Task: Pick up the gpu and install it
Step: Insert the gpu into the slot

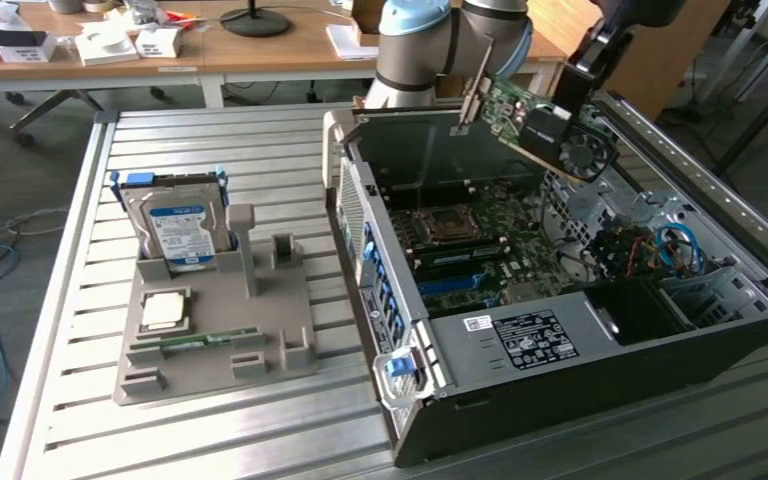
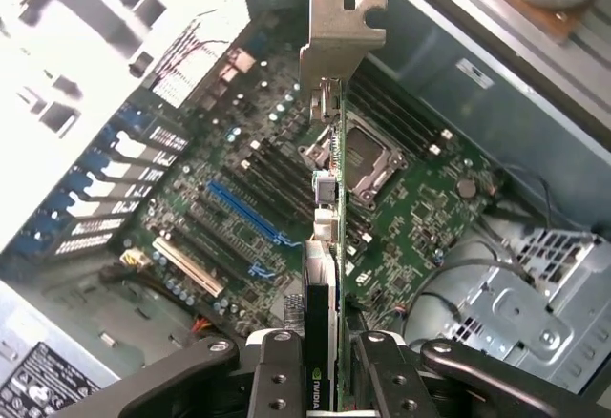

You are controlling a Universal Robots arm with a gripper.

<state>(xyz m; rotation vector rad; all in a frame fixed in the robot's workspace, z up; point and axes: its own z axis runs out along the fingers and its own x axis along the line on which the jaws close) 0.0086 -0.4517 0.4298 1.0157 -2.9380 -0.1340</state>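
Observation:
The gpu (image 1: pixel 534 122), a green board with a black fan shroud and a grey metal end bracket, hangs tilted above the open computer case (image 1: pixel 558 340). My gripper (image 1: pixel 576 88) is shut on its upper edge from above. In the wrist view the gpu (image 2: pixel 329 246) shows edge-on between my fingers (image 2: pixel 277 380), with its bracket (image 2: pixel 340 34) pointing away. It is held clear of the motherboard (image 2: pixel 239 208), whose blue slot (image 2: pixel 243 213) and white slot (image 2: pixel 188 267) lie off to one side of the card's edge.
On the exterior view's left, a grey fixture (image 1: pixel 217 320) holds the upright silver hard drive (image 1: pixel 177 225), a processor (image 1: pixel 164 310) and a green memory stick (image 1: pixel 197 342). All of it rests on a slatted metal table (image 1: pixel 224 430). Cables and a drive cage (image 1: pixel 671 260) fill the case's right side.

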